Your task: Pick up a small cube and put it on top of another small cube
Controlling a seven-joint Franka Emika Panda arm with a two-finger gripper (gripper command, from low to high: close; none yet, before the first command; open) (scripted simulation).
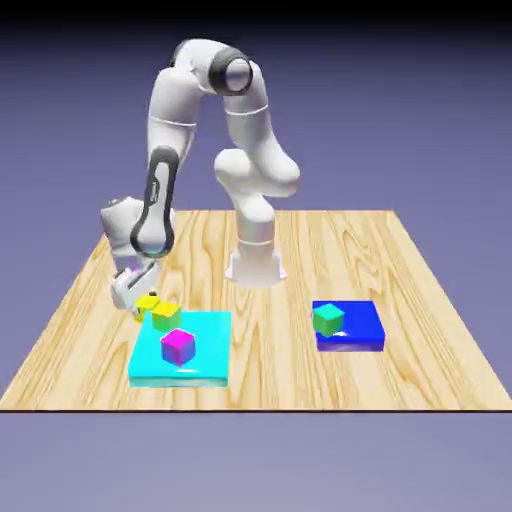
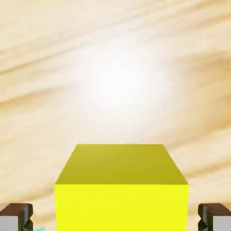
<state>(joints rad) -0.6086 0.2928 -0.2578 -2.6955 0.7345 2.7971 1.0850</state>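
Nearest the camera in the exterior view, a cyan slab (image 1: pixel 190 365) lies on the wooden table (image 1: pixel 300 260), w/ a magenta cube (image 1: pixel 178 346) on top of it; further to the exterior view's right sits a blue slab (image 1: pixel 352 332) carrying a green cube (image 1: pixel 328 318). Just behind the cyan slab's far-left corner, an olive-yellow cube (image 1: pixel 166 315) rests at the slab's edge, and a brighter yellow cube (image 1: pixel 148 304) sits right beside it on the wood. The gripper (image 1: pixel 132 297) is down at that yellow cube, tilted, w/ the forearm dropping steeply from a high bent elbow; the white arm (image 1: pixel 200 110) rises from its base well in from the table's far edge. Backdrop is plain blue-violet. In the hand view the yellow cube (image 2: pixel 121 189) fills the lower middle, w/ pale wood grain beyond; one grey fingertip (image 2: pixel 16 217) shows at the left edge, the other at the right, each clear of the cube's sides by a gap. Jaws are spread wide, straddling the cube, not clamped on it.
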